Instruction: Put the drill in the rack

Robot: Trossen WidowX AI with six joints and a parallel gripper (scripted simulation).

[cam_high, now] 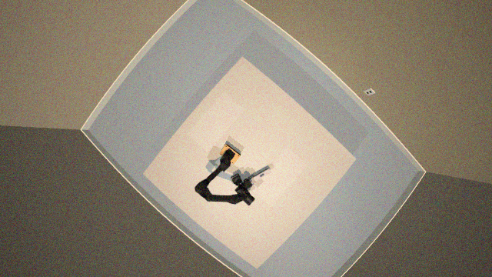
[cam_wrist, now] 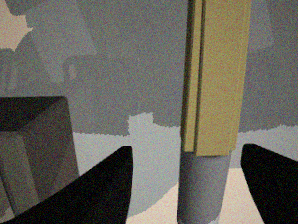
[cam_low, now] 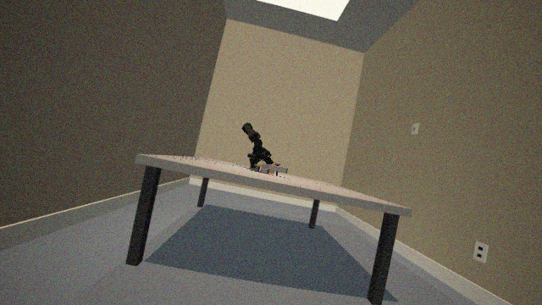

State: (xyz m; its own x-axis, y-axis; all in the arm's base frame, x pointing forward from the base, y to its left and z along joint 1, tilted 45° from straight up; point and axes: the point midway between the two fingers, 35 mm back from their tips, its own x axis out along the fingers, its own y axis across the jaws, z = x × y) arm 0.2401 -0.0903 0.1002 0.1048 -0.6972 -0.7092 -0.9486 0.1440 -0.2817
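A yellow bar (cam_wrist: 222,85) with a grey round shaft (cam_wrist: 202,187) at its lower end stands between the fingers in the wrist view. I cannot tell which of the drill's or the key's parts these are. My gripper (cam_wrist: 187,155) is open, one black finger on each side of the shaft, with gaps to both. A dark open-topped box (cam_wrist: 52,145), perhaps the rack, stands left of the left finger. A long grey bar (cam_high: 260,172) extends beside the gripper end of the arm in the top view.
My black arm (cam_high: 221,198) (cam_low: 257,146) bends over the pale table (cam_high: 292,161) (cam_low: 178,164) from an orange base plate (cam_high: 226,148). A small dark piece (cam_high: 262,175) lies beside the long grey bar. The arm's shadow falls around the fixture.
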